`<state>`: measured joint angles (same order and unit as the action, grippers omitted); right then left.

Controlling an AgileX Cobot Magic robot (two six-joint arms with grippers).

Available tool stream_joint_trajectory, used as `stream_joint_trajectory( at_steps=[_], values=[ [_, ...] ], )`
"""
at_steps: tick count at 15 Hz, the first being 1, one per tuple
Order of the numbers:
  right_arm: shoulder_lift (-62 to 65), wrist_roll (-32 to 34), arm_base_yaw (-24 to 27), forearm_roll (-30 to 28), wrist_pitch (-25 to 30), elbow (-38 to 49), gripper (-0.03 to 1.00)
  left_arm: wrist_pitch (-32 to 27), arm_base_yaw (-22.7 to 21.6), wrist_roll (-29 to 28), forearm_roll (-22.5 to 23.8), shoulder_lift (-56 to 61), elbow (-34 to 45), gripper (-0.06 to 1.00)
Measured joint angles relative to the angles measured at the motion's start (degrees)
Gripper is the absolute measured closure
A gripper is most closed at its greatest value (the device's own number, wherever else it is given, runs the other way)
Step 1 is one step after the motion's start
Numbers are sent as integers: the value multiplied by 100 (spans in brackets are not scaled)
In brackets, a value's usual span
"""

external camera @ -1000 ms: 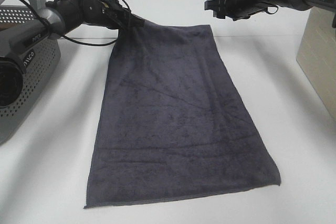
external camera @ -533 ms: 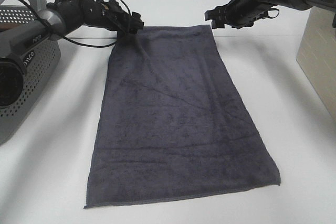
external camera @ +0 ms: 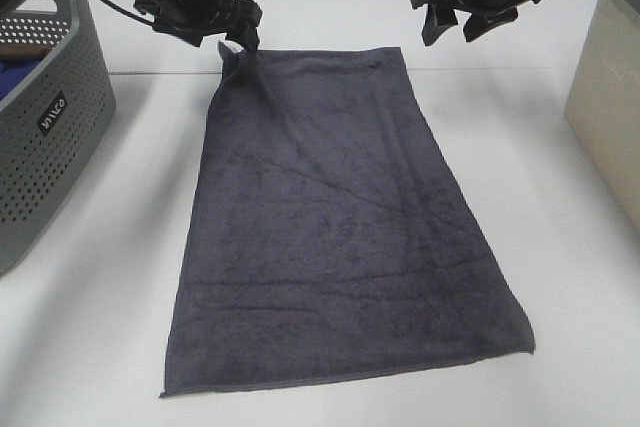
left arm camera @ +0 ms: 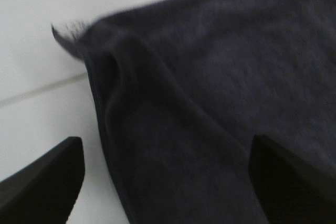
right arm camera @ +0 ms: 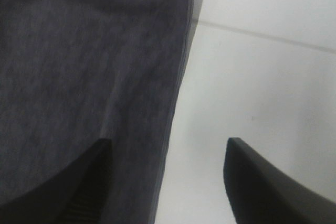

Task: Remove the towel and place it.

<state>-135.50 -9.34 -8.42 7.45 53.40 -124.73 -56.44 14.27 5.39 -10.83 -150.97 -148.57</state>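
The dark charcoal-grey towel lies spread flat on the white table, long side running away from me. Its far left corner is puckered into a small ridge, which also shows in the left wrist view. My left gripper hovers just above that corner, open and empty. My right gripper hangs above and just beyond the far right corner, open and empty. The right wrist view shows its fingers straddling the towel's hemmed right edge from above.
A grey perforated basket stands at the left edge with something blue inside. A beige container stands at the right edge. A seam line crosses the table behind the towel.
My left gripper let go of the far left corner and rose. My right gripper tilted down and moved slightly right. The towel now lies flat.
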Motion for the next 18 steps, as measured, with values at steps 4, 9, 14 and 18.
stream_joint_trajectory(
  at_steps=[4,9,14,18],
  values=[
    [143,63,0,0,1564,0,36,-1278,0,-831,-34,315,0,14],
    [579,487,0,-40,1599,705,36,-1301,160,-854,-292,487,57,14],
    [2097,498,0,-149,1610,2830,36,-1289,636,-1243,17,1662,1988,14],
    [2716,504,0,-57,1610,3845,36,-1301,733,-1341,367,2893,4200,14]
  ],
)
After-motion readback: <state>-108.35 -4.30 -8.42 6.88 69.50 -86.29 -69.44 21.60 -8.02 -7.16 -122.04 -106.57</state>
